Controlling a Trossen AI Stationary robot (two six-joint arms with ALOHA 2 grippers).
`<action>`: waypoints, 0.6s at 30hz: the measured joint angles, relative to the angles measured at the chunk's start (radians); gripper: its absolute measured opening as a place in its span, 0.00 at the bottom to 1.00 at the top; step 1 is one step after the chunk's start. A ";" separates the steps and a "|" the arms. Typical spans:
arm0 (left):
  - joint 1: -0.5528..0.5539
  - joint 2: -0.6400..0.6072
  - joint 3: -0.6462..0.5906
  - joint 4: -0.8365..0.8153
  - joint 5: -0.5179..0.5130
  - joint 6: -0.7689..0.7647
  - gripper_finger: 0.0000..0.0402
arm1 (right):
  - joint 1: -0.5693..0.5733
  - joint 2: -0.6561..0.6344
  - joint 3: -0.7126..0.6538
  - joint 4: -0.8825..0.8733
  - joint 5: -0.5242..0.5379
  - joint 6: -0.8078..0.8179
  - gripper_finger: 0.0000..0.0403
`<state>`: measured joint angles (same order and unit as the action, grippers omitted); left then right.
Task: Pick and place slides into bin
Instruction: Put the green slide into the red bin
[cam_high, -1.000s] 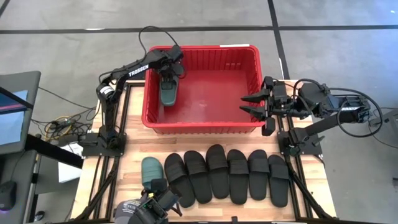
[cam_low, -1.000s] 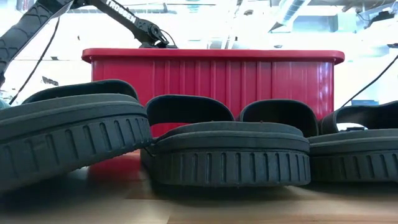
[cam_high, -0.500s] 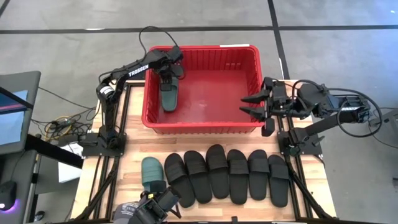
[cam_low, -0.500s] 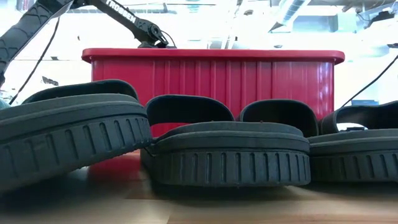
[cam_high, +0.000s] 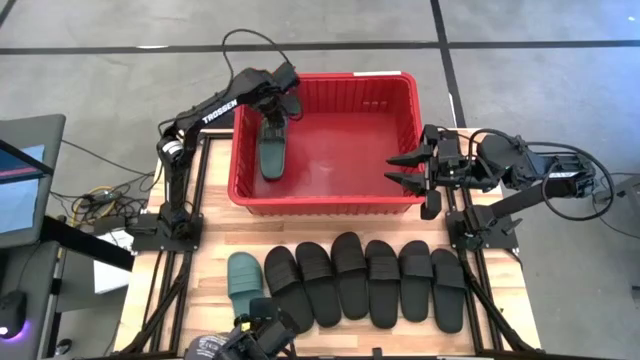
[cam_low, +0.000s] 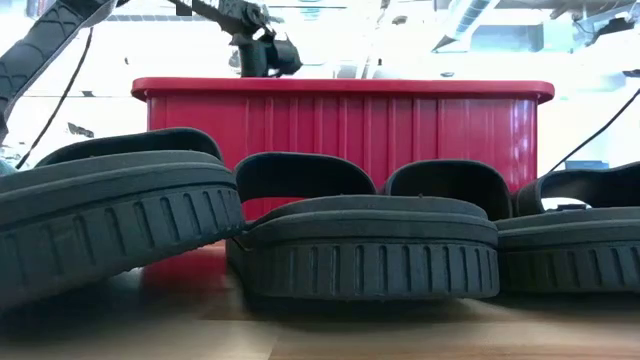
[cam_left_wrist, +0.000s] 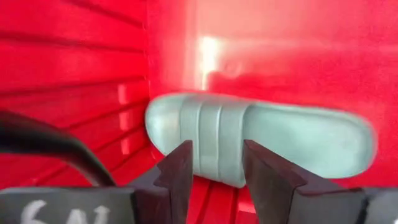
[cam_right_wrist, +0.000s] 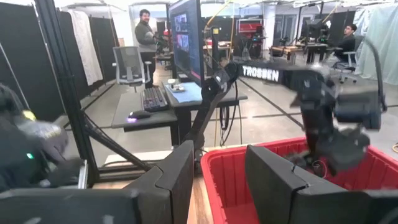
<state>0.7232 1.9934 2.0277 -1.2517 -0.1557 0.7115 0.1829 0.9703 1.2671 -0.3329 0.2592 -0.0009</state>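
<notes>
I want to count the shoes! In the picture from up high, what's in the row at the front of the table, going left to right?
Green slide → six black slides: first → second → third → fourth → fifth → sixth.

Overhead and table-level views share the bin (cam_high: 325, 140).

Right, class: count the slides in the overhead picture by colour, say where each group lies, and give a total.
Green slides: 2, one in the bin, one on the table.
Black slides: 6, in a row on the table.
Total: 8
</notes>
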 joint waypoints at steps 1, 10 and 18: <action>-0.010 0.000 0.034 -0.013 0.011 -0.009 0.32 | 0.000 0.000 0.000 -0.005 0.000 0.000 0.33; -0.078 -0.001 0.309 -0.022 0.042 -0.197 0.32 | 0.000 0.000 0.000 -0.011 -0.005 -0.007 0.33; -0.165 -0.047 0.323 0.033 0.043 -0.318 0.32 | 0.000 0.000 0.000 -0.014 -0.056 -0.008 0.33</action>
<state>0.5582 1.9469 2.3512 -1.2183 -0.1131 0.3937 0.1833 0.9703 1.2671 -0.3474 0.2033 -0.0086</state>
